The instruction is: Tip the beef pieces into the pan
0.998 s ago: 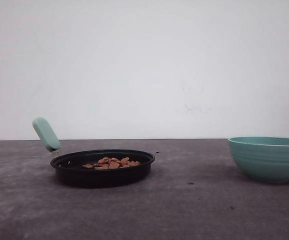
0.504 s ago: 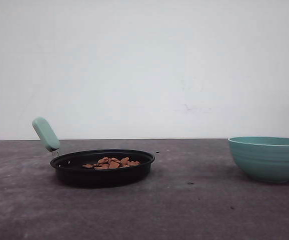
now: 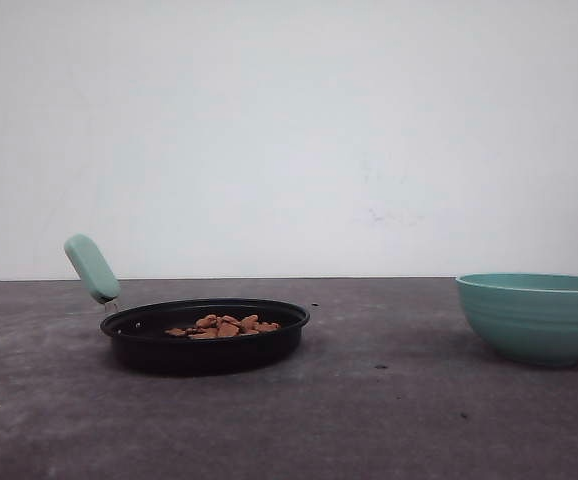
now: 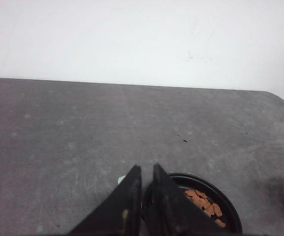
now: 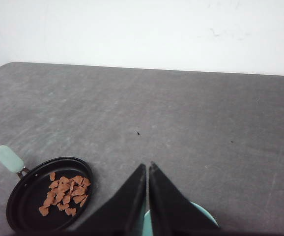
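The black pan (image 3: 206, 336) with its mint handle (image 3: 92, 268) sits on the grey table (image 3: 369, 420), left side; the beef pieces (image 3: 225, 326) lie inside it; a teal bowl (image 3: 535, 316) stands well apart, far right; left gripper (image 4: 145, 170) and right gripper (image 5: 147, 167) have their jaws together, holding nothing.

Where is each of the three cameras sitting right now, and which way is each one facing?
Front view: low, near table height, facing forward at the pan holding the beef pieces, teal bowl to the right.
Left wrist view: on the left arm, above the table, looking over the left gripper, jaws nearly shut, with the pan's rim just past it.
Right wrist view: on the right arm, above the bowl, looking over the right gripper, jaws closed.
Shared: pan, beef and bowl appear in all three.
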